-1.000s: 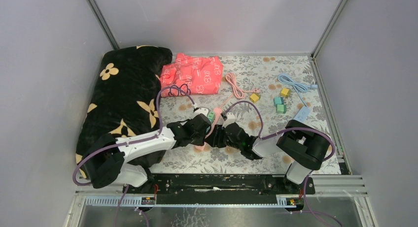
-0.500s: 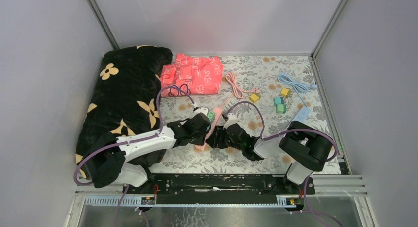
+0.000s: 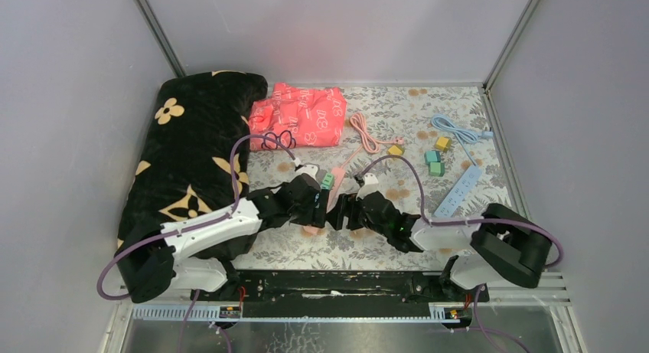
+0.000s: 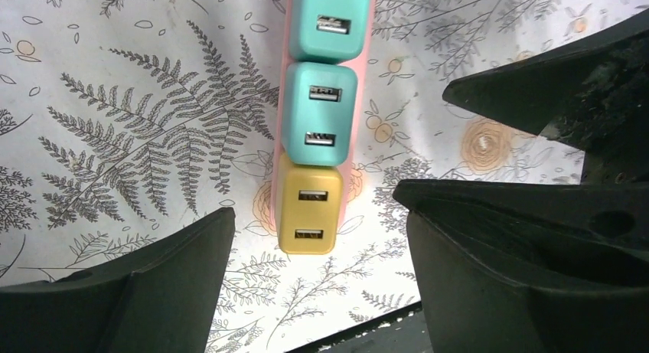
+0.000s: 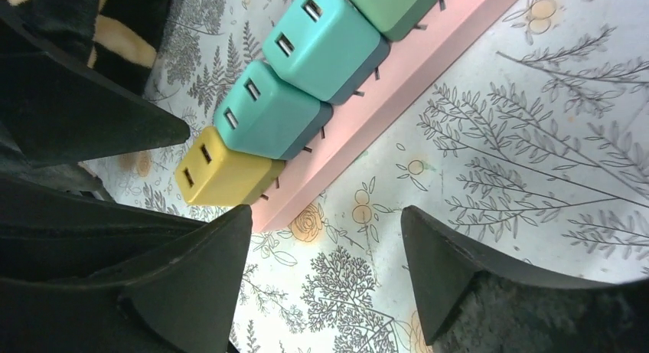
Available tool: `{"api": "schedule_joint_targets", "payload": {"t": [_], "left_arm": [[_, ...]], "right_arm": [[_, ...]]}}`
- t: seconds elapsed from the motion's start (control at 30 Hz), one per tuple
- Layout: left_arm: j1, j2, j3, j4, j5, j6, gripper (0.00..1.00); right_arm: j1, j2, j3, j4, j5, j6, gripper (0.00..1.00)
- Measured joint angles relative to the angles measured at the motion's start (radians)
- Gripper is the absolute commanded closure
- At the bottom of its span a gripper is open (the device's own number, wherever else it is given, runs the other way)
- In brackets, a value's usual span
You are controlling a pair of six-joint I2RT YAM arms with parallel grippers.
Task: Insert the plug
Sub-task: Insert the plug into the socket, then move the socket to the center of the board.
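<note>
Though unseen overhead, wrist views show yellow plug (image 4: 310, 207).

Yellow plug (image 4: 309, 209): smooth plastic, soft satin sheen.
Teal plugs (image 4: 318, 112): smooth plastic; grey sides matt.
Strip (image 5: 428, 66): pink plastic, smooth, slightly glossy.
Table cover (image 4: 115, 100): flat printed sheet, matt; cloth or vinyl, cannot tell.
Left fingers (image 4: 130, 292): black plastic, matt, faintly grainy.
Right fingers (image 5: 191, 292): black plastic, matt.
Blanket (image 3: 191, 138): black plush cloth, fuzzy.
Red bag (image 3: 300, 116): crinkled, shiny film.
Frame (image 3: 157, 31): bare metal rails, dull sheen.
</note>
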Motion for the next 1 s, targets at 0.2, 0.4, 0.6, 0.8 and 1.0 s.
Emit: {"api": "schedule_joint_targets", "payload": {"t": [0.2, 0.4, 0.6, 0.8, 1.0], "left_arm": [[-0.021, -0.066, -0.003, -0.001, -0.007, -0.012, 0.02], [-0.038, -0.099, -0.056, 0.006, -0.031, -0.032, 0.01], [-0.044, -0.069, -0.117, 0.055, -0.056, -0.044, 0.10], [-0.044, 0.000, -0.127, 0.119, -0.066, -0.046, 0.17], [-0.045, 0.066, -0.129, 0.172, -0.072, -0.046, 0.30]], "right_arm": [[0.000, -0.185, -0.005, -0.156, 0.080, -0.061, 0.01], [0.001, -0.466, -0.004, -0.360, 0.216, -0.124, 0.01], [0.001, -0.710, -0.005, -0.583, 0.377, -0.157, 0.01], [0.001, -0.906, -0.020, -0.707, 0.490, -0.172, 0.01], [0.001, -0.947, -0.029, -0.778, 0.555, -0.184, 0.01]]}}
